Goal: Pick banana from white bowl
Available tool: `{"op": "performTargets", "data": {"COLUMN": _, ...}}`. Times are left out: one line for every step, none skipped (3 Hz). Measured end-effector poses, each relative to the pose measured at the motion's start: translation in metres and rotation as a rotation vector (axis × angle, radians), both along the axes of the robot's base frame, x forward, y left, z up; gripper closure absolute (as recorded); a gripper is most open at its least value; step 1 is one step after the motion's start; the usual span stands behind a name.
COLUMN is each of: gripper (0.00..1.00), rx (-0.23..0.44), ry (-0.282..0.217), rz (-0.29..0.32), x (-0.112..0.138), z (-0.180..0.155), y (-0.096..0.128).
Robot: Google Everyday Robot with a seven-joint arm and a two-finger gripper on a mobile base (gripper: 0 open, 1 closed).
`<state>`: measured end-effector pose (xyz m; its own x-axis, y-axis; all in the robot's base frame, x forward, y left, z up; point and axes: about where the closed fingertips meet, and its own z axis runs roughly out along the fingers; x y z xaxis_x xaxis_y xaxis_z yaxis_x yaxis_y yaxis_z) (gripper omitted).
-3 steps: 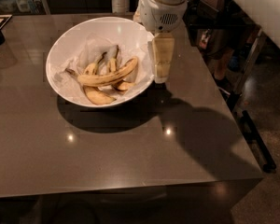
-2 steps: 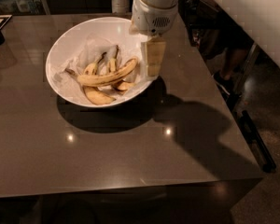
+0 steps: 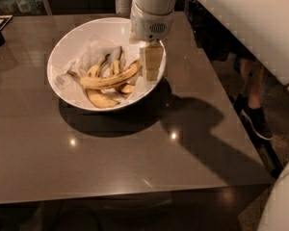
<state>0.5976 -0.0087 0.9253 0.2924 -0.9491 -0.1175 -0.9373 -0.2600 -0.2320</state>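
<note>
One banana [image 3: 111,81] lies beside the hand [image 3: 151,72], perhaps touching; its grip is unclear.

No words, numbers, labels or signs can be read on anything here. The gripper [image 3: 151,65] is seen low over the right side of the bowl [image 3: 82,35], at its rim.
</note>
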Motion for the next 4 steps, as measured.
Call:
{"op": "performTargets", "data": {"gripper": 0.23, "rx": -0.027, "ry": -0.010, "rz": 0.044, "x": 0.007, "z": -0.001, "y": 0.014}}
{"op": "performTargets", "data": {"gripper": 0.22, "rx": -0.059, "ry": -0.019, "rz": 0.111, "x": 0.013, "z": -0.004, "y": 0.036}}
{"op": "performTargets", "data": {"gripper": 0.23, "rx": -0.067, "ry": -0.011, "rz": 0.140, "x": 0.016, "z": -0.009, "y": 0.048}}
{"op": "performTargets", "data": {"gripper": 0.30, "rx": -0.065, "ry": 0.015, "rz": 0.141, "x": 0.015, "z": -0.019, "y": 0.052}}
